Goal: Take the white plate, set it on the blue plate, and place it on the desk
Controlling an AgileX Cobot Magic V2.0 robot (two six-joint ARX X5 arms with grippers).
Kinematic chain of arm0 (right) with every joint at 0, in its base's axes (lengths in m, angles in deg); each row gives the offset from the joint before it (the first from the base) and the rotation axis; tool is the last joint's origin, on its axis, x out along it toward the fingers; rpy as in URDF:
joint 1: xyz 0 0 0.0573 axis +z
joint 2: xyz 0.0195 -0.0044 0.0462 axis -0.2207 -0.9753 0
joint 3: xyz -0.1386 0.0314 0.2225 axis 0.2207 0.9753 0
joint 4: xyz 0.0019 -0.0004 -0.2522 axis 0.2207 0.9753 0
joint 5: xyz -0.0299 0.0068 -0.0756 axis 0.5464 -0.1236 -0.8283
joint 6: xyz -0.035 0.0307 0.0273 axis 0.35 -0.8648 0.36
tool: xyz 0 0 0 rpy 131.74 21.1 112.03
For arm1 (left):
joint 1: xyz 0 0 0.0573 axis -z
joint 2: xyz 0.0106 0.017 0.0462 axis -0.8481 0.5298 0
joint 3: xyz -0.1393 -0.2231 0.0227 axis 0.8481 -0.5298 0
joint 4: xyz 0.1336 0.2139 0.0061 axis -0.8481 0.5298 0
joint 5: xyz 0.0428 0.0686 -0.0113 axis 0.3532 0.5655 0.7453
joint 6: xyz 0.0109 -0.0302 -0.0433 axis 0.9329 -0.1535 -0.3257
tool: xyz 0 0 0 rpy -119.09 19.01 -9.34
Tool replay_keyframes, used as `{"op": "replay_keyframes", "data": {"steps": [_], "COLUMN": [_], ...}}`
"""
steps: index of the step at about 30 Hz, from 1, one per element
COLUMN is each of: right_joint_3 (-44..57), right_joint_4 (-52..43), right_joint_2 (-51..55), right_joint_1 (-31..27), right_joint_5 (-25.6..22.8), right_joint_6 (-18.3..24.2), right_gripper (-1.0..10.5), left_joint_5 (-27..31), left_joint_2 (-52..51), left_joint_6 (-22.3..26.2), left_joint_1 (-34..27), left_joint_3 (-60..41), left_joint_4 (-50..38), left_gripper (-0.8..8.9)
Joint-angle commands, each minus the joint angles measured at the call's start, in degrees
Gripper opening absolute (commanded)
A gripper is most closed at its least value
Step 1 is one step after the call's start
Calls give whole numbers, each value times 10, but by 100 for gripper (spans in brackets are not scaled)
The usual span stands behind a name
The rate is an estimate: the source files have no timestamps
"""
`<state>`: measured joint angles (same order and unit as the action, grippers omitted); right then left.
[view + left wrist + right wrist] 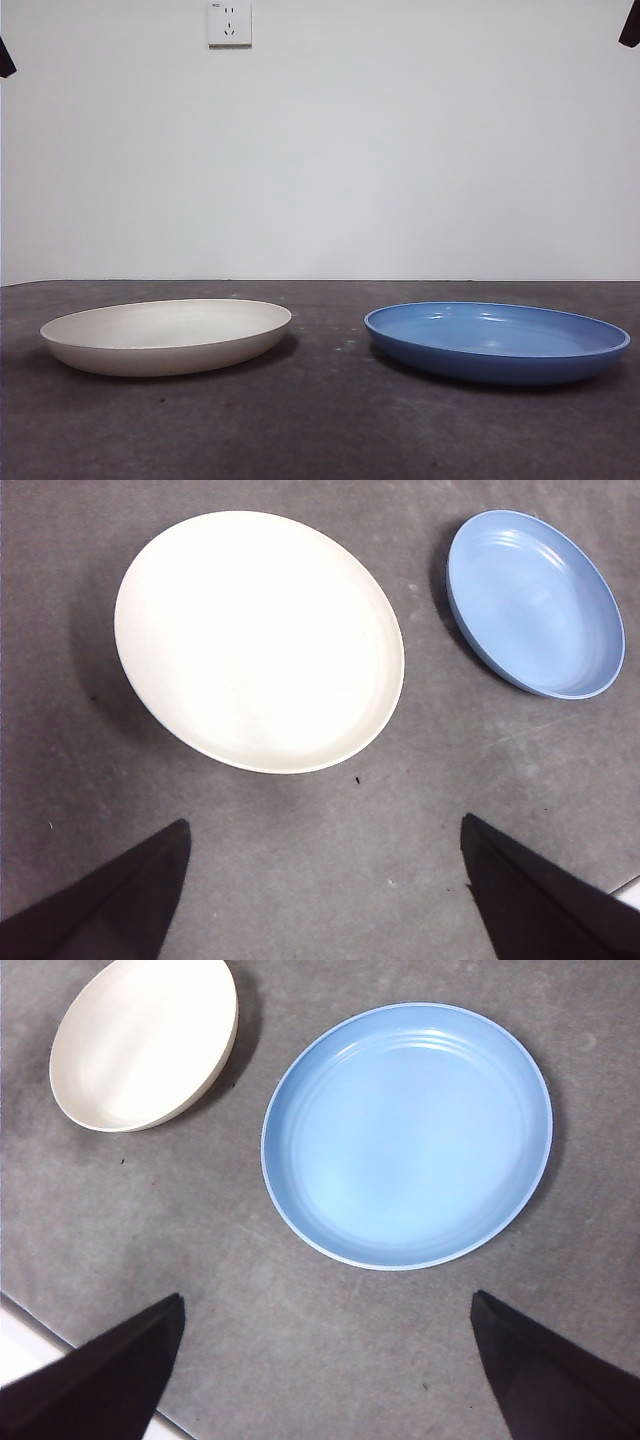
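The white plate [167, 335] rests on the desk [320, 430] at the left, empty. The blue plate [497, 341] lies to its right, a clear gap between them. Both arms wait high up, showing only as black tips at the top corners of the front view. My left gripper [325, 880] hovers open above the desk, with the white plate [258, 640] ahead of it and the blue plate [535, 602] further off. My right gripper [325, 1360] hangs open over the blue plate [407, 1135], with the white plate [145, 1042] off to the side.
A white wall with a socket [229, 22] stands behind the desk. The desk's pale edge [30, 1345] shows near the right gripper's jaw.
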<state>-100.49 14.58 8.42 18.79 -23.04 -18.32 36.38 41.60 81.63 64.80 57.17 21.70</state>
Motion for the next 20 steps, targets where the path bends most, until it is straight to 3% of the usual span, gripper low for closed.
{"op": "replay_keyframes", "data": {"steps": [1, 9, 20], "right_joint_3": [-10, -10, -10], "right_joint_4": [-5, -6, -6], "right_joint_2": [-3, -3, -3], "right_joint_1": [2, 2, 2], "right_joint_5": [0, 0, 0], "right_joint_6": [-6, -6, -6], "right_gripper": [463, 463, 462], "left_joint_5": [1, 58, 109], "left_joint_2": [17, 106, 318], "left_joint_6": [-17, -53, -51], "left_joint_1": [1, 1, 1], "left_joint_3": [10, 19, 94], "left_joint_4": [-22, -124, -152], "left_gripper": [437, 437, 434]}}
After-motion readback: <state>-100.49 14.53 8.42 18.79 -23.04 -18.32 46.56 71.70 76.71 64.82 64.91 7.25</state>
